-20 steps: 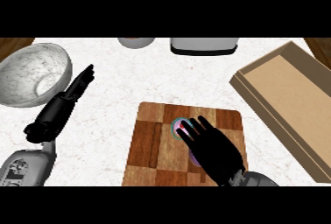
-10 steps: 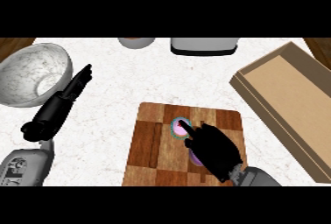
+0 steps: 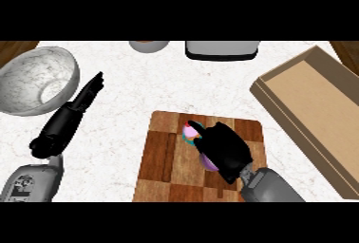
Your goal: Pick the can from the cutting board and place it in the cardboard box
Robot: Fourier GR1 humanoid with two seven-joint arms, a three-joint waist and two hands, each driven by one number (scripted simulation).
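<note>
The can (image 3: 191,132) lies on the board (image 3: 168,156), its long axis running from upper left to lower right. The right hand (image 3: 223,148) curls over it, grasping it. The left hand (image 3: 73,111) rests straight-fingered beside the bowl (image 3: 35,85).

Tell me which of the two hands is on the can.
The right hand, over the cutting board, curled round the can. The left hand lies straight-fingered on the counter beside the grey bowl, holding nothing.
</note>
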